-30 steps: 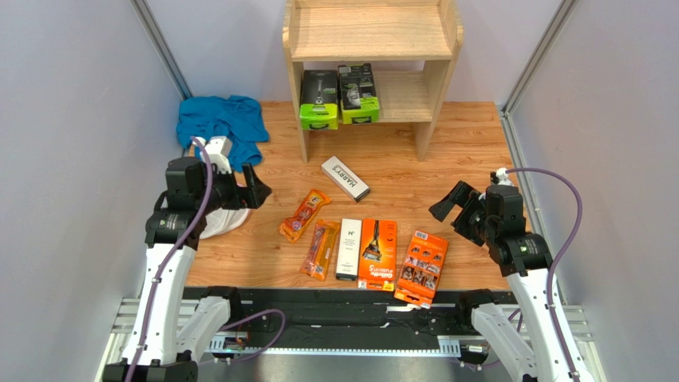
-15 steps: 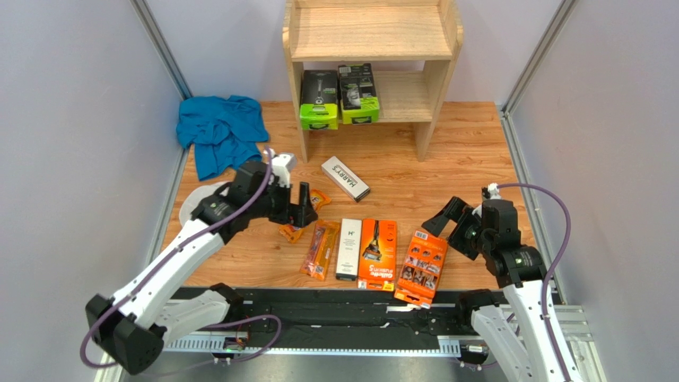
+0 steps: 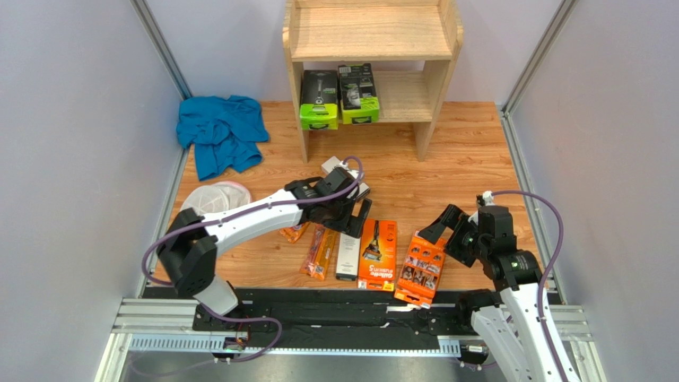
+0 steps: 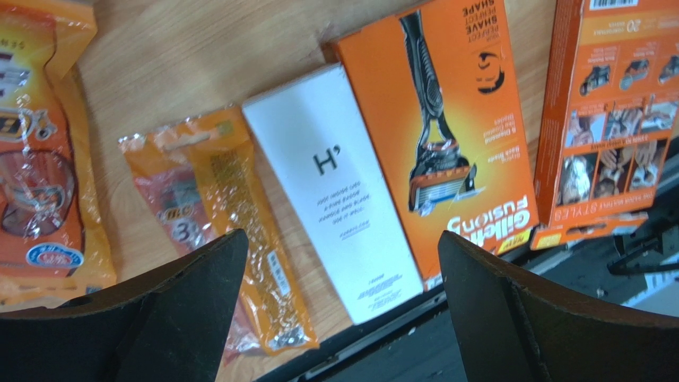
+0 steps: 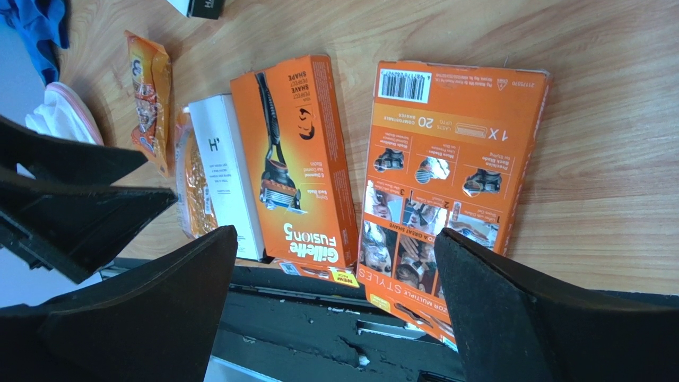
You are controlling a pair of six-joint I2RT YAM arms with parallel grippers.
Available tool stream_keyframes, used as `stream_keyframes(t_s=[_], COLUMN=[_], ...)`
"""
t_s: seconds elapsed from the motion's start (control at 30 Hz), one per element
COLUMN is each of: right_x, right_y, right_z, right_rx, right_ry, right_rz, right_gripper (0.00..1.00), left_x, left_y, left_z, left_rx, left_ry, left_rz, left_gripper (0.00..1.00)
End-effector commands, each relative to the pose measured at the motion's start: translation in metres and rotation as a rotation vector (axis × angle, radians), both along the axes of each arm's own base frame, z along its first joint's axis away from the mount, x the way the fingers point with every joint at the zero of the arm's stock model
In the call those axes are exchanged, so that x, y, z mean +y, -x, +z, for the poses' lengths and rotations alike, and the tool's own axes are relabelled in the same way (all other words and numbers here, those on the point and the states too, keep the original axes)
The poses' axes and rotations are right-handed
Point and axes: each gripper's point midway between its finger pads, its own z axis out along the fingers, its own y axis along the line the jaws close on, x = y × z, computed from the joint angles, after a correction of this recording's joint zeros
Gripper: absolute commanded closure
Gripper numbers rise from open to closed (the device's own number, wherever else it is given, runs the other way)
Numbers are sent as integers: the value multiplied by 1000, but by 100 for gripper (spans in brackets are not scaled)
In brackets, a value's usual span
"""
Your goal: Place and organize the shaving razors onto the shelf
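Observation:
The wooden shelf (image 3: 370,36) stands at the back, with two green razor packs (image 3: 319,99) on its lower tier. Near the front edge lie two orange blister packs (image 3: 321,253) (image 4: 231,239), a white H' box (image 3: 347,253) (image 4: 339,187), an orange Gillette box (image 3: 378,255) (image 5: 299,151) and a second flat orange box (image 3: 422,267) (image 5: 454,175). The white HARRY'S box (image 3: 331,165) is mostly hidden under my left arm. My left gripper (image 3: 356,219) (image 4: 339,239) hovers open over the H' box. My right gripper (image 3: 442,237) (image 5: 335,235) is open just right of the second orange box. Neither holds anything.
A blue cloth (image 3: 223,131) lies at the back left, with white mesh discs (image 3: 213,197) in front of it. The black rail (image 3: 343,314) runs along the near edge under the boxes' ends. Grey walls close both sides.
My left arm has swung right from beside the mesh discs to above the row of packs. The right gripper has crept left and down toward the second orange box. Both stay open.

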Motion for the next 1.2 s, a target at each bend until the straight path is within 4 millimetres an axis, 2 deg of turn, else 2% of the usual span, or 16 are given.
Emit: stream_keyframes(t_s=[0.0,0.27,0.53,0.83,0.87,1.0,1.17], right_x=[6,9,11,13,13,13,14], right_y=[2,4,5,8,9,11,12], right_z=[0,-1,-4,-1,-1,-2,-3], right_rx=[-12,-23,-14,-25,-24,-23,-20], right_ry=[-23,-41,-50,-66,-65,-65,-68], right_rz=[28,44,51,58,60,64,64], right_gripper=[0,1,1,2,2,2,3], left_x=[-18,-15,-23,-15,-14,-5,0], left_y=[-9,-11,-7,-8,-9,-10,-13], left_z=[0,-27,-46,-63,-65,-70,-65], left_rx=[-21,9,51,70,69,65,44], left_ry=[-34,-104,-112,-180,-189,-234,-243], left_rz=[41,111,99,139,142,172,193], left_gripper=[1,2,4,18,21,23,23])
